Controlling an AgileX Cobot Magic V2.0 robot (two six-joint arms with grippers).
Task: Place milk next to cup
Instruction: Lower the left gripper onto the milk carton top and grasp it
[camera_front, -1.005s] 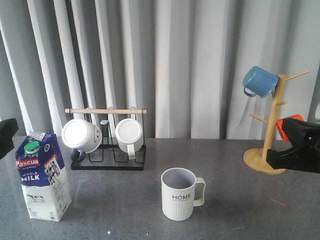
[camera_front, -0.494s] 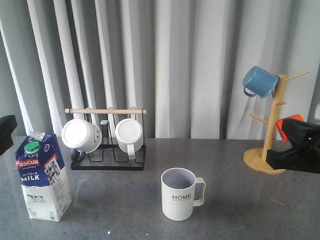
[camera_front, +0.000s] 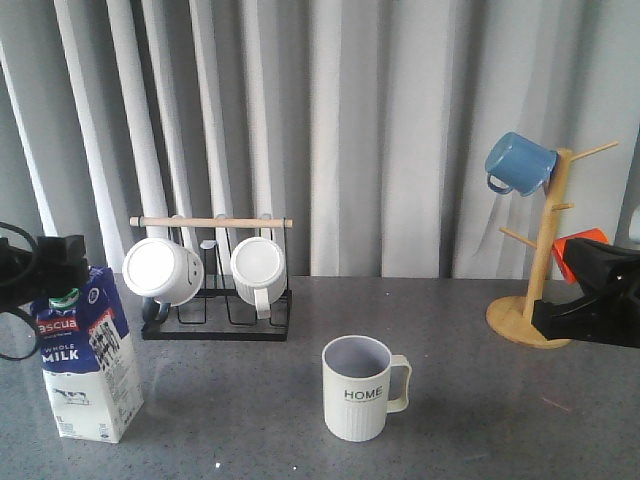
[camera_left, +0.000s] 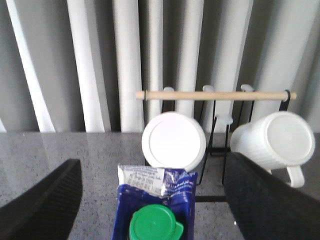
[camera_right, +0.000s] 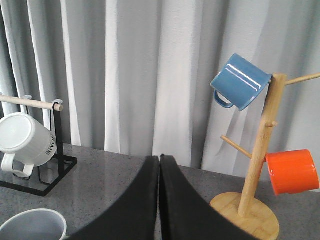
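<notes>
The milk (camera_front: 88, 372), a blue-and-white carton with a green cap, stands upright at the table's front left. My left gripper (camera_front: 55, 260) is open and sits just above and in front of the carton's top, hiding part of it. In the left wrist view the carton (camera_left: 155, 207) lies between the gripper's (camera_left: 152, 162) widely spread fingers (camera_left: 45, 205), without contact. The cup (camera_front: 357, 395), a ribbed pale mug marked "HOME", stands at the front centre; its rim shows in the right wrist view (camera_right: 30, 224). My right gripper (camera_front: 560, 305) is shut and empty at the far right, and also shows in the right wrist view (camera_right: 160, 159).
A black wire rack (camera_front: 215, 325) with a wooden bar holds two white mugs (camera_front: 163, 270) behind the milk. A wooden mug tree (camera_front: 543, 250) at the back right carries a blue mug (camera_front: 520, 162) and an orange mug (camera_right: 292, 171). Grey curtains hang behind the table.
My left gripper has moved in from the left edge to just over the milk carton's top. The right arm, milk and cup have not moved.
</notes>
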